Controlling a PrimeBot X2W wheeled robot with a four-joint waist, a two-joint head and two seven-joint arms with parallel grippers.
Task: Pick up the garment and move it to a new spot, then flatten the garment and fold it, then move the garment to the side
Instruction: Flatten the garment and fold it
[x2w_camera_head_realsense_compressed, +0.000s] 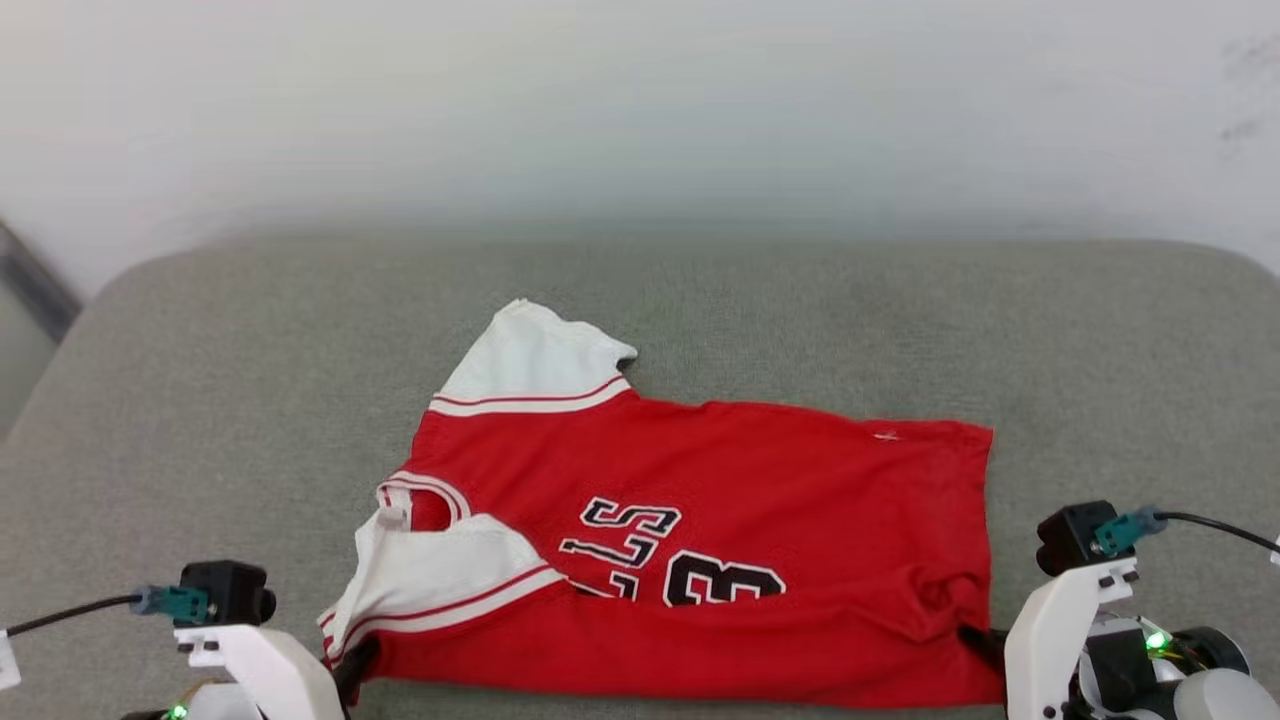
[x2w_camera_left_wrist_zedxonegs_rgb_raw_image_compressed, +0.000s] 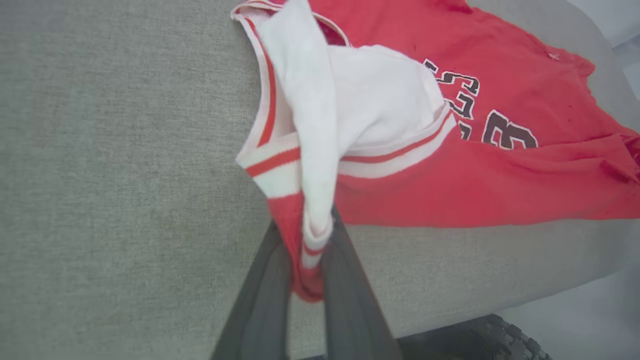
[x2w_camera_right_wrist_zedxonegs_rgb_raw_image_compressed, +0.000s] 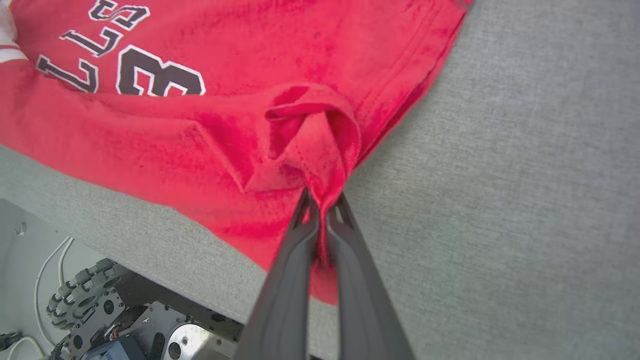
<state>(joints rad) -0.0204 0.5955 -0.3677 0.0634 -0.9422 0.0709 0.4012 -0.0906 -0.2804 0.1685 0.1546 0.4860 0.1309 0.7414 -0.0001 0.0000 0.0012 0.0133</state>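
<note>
The garment (x2w_camera_head_realsense_compressed: 760, 480), a red jersey with white sleeves and black lettering, lies across the grey cushion near its front edge, neck to the left. My left gripper (x2w_camera_left_wrist_zedxonegs_rgb_raw_image_compressed: 307, 235) is shut on the garment's near sleeve end (x2w_camera_left_wrist_zedxonegs_rgb_raw_image_compressed: 310, 220), white and red-striped cloth bunched between its dark fingers. In the head view that gripper (x2w_camera_head_realsense_compressed: 355, 665) sits at the lower left corner of the garment. My right gripper (x2w_camera_right_wrist_zedxonegs_rgb_raw_image_compressed: 322, 205) is shut on a pinched fold of the red hem (x2w_camera_right_wrist_zedxonegs_rgb_raw_image_compressed: 320, 150) at the garment's near right corner, seen in the head view as the right gripper (x2w_camera_head_realsense_compressed: 980, 640).
The grey cushion (x2w_camera_head_realsense_compressed: 800, 300) stretches wide behind and to both sides of the garment, with a pale wall beyond. Its front edge (x2w_camera_right_wrist_zedxonegs_rgb_raw_image_compressed: 150, 215) runs just under the garment. The robot's wheeled base (x2w_camera_right_wrist_zedxonegs_rgb_raw_image_compressed: 100, 310) and cables show below that edge.
</note>
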